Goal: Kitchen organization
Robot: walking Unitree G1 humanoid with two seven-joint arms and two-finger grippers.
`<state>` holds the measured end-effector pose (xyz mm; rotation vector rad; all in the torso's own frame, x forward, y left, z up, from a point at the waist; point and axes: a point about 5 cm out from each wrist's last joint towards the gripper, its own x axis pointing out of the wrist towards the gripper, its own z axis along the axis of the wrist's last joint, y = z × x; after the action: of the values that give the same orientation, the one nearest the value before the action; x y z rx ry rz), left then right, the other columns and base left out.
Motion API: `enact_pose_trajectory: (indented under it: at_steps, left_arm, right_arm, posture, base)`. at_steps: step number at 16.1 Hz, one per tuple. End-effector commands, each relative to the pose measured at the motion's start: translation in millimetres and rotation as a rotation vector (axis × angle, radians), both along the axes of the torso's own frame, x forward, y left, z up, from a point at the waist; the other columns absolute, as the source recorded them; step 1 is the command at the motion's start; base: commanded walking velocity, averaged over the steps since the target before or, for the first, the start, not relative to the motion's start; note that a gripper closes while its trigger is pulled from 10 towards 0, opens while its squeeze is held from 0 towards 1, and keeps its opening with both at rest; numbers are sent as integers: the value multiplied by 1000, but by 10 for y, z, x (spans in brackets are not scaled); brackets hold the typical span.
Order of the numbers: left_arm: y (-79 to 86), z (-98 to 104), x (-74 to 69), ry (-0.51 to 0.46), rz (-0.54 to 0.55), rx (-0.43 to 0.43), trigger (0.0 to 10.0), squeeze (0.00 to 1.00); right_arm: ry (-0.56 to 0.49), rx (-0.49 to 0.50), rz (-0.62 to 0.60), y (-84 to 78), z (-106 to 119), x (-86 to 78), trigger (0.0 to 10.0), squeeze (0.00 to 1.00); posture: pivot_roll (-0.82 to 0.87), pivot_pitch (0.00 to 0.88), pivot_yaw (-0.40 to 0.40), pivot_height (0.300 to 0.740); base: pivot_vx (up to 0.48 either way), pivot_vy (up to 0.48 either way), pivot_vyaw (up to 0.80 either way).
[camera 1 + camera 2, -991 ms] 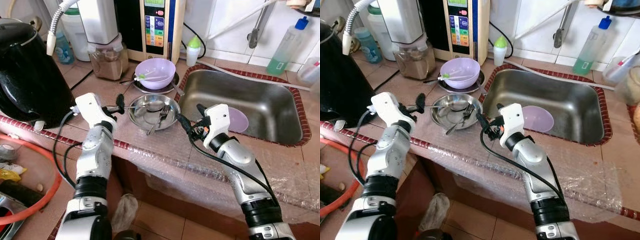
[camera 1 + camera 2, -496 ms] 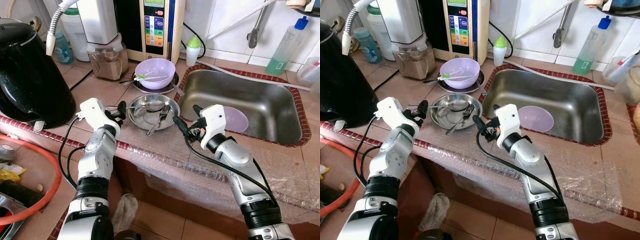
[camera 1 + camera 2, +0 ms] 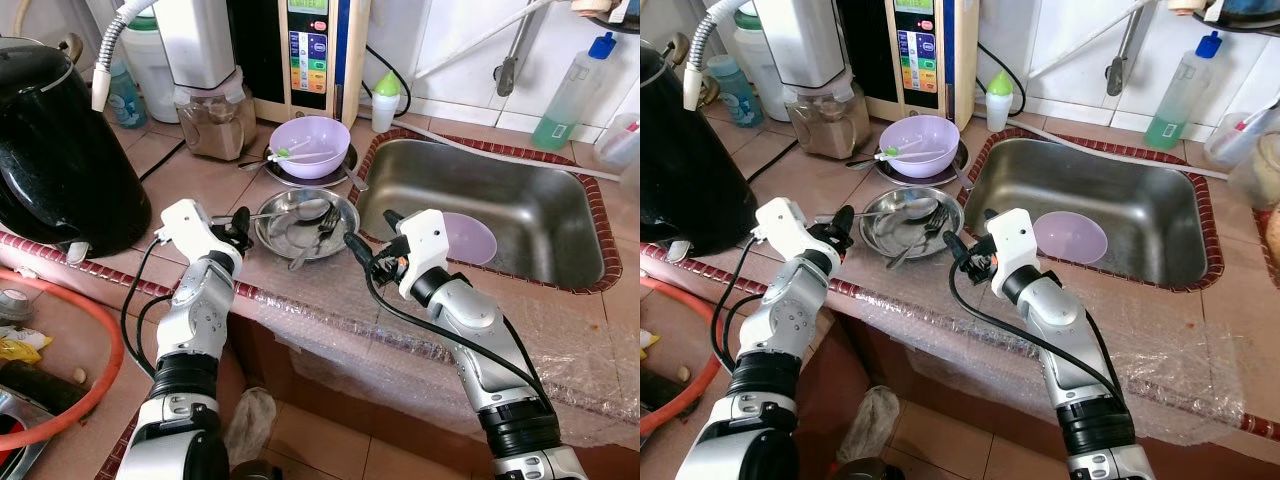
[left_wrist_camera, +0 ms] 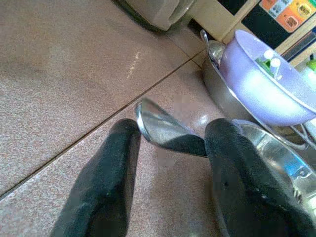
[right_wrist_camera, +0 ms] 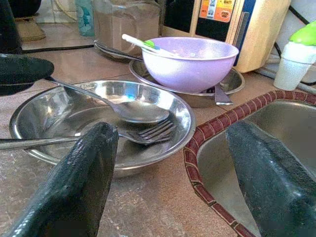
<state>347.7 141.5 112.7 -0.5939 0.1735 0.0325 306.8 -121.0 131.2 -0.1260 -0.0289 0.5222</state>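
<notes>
Reaching in from both sides, the robot looks set to clear the cutlery from the steel dish [image 3: 306, 221]. The left hand [image 3: 240, 220] sits low on the surface, fingers apart around the spoon [image 4: 163, 131] handle — not yet pinched. The right hand [image 3: 357, 250], also spread, hovers at the dish's sink-side rim, near the fork [image 5: 148, 133]. Next, I'd guess, the left must close squarely on that thin handle. The appliance panel [image 3: 309, 45] behind carries coloured labels — too small to read.
</notes>
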Motion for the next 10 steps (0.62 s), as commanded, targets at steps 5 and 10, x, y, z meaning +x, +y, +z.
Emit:
enact_pose_trajectory:
  at_steps: [5,10]
  left_arm:
    - [35,92,40,-24,12,-28,0,0]
    - [86,358,68,-119,45,-72,0,0]
  right_arm:
    - [-12,-25,-2,14,-4,23,10000,0]
    - [-16,-19,-12,20,-11,32,10000,0]
  posture:
    - [-17,0,80,740]
    - [-12,0,83,740]
  base:
    - [0,0,0]
    - [0,0,0]
